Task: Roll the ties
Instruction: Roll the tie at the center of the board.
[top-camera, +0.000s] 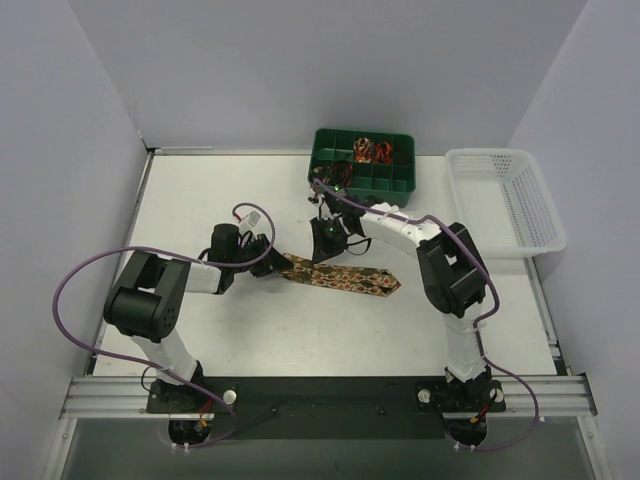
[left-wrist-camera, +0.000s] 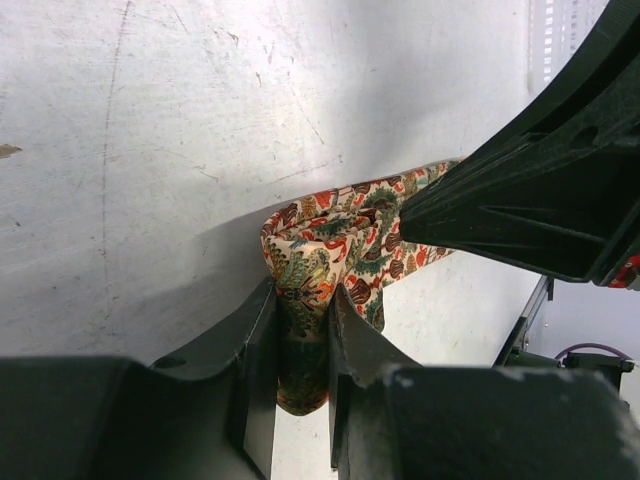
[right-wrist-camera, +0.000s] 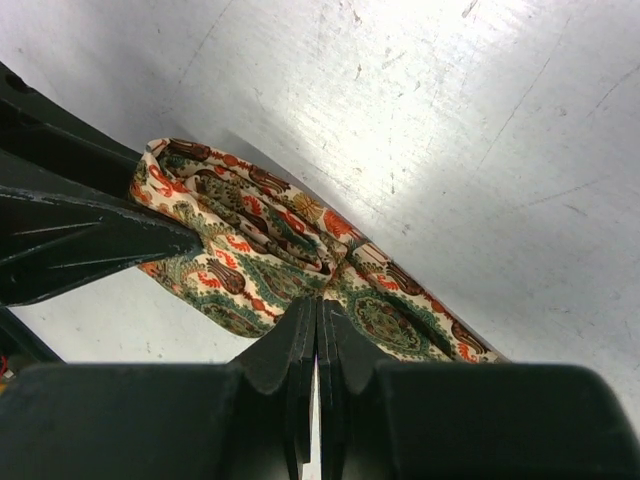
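Note:
One patterned brown-gold tie (top-camera: 345, 277) lies across the middle of the table, pointed tip to the right. Its left end is folded over. My left gripper (top-camera: 281, 263) is shut on that folded end; in the left wrist view the fold (left-wrist-camera: 325, 245) sits pinched between the gripper's (left-wrist-camera: 303, 315) two black fingers. My right gripper (top-camera: 326, 256) is just right of it, shut, with its tips (right-wrist-camera: 318, 305) closed together over the tie (right-wrist-camera: 260, 250), holding nothing. Each wrist view shows the other gripper's black finger close by. Small coiled ties (top-camera: 372, 150) sit in a green box.
A green compartment box (top-camera: 362, 178) stands at the back centre, right behind the right gripper. A white plastic basket (top-camera: 505, 200) stands at the back right. Purple cables loop off both arms. Walls close the table on the left, back and right.

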